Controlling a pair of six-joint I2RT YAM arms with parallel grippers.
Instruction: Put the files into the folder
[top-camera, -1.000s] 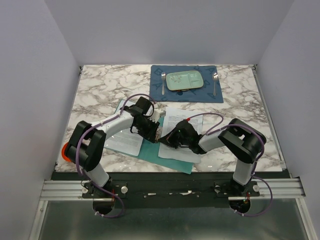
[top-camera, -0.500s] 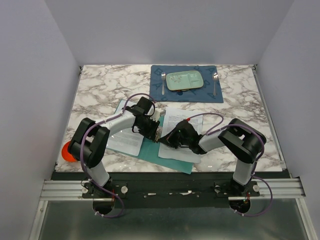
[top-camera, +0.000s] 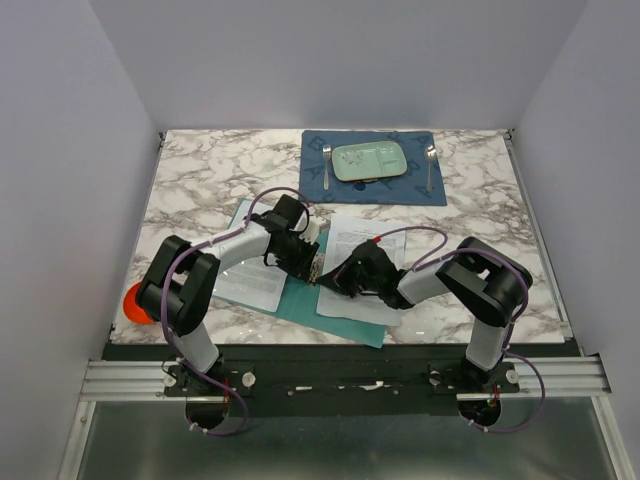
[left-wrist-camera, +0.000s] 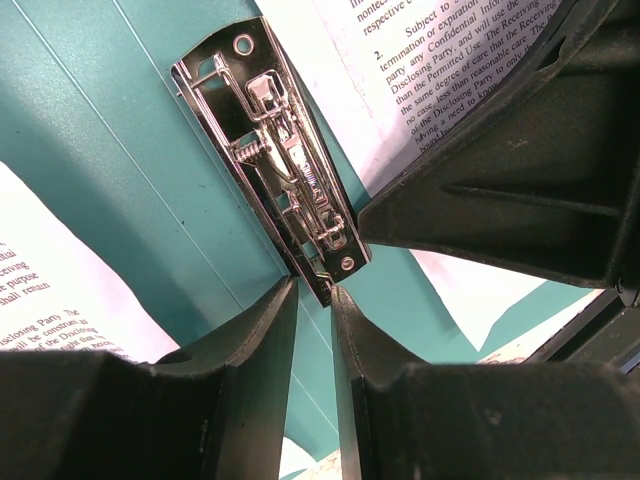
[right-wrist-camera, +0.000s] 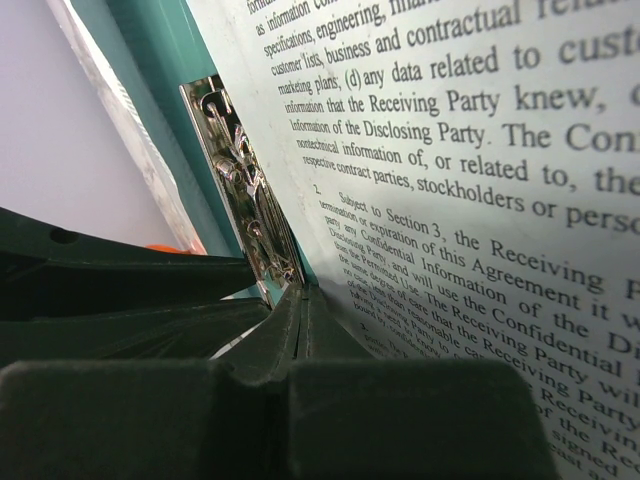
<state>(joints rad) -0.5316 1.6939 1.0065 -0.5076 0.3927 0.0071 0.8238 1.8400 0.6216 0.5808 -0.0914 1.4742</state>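
The teal folder (top-camera: 352, 325) lies open at the table's near middle. One printed file (top-camera: 248, 278) lies on its left leaf and another (top-camera: 352, 243) on its right leaf. A metal clip (left-wrist-camera: 285, 170) is fixed on the folder (left-wrist-camera: 120, 150) by the crease. My left gripper (top-camera: 313, 266) has its fingertips (left-wrist-camera: 288, 300) closed narrowly on the clip's near end. My right gripper (top-camera: 327, 281) is shut, its tips (right-wrist-camera: 303, 295) resting on the folder at the clip's (right-wrist-camera: 245, 190) end, beside the right file's (right-wrist-camera: 480, 200) edge. The two grippers nearly touch.
A dark blue placemat (top-camera: 410, 185) at the back holds a pale green plate (top-camera: 370, 160), a fork (top-camera: 326, 165) and another utensil (top-camera: 430, 165). An orange object (top-camera: 132, 300) sits at the table's left near edge. Walls enclose the table.
The left arm's elbow has shifted slightly right and farther back. Both grippers stay at the clip; the papers and folder have not moved.
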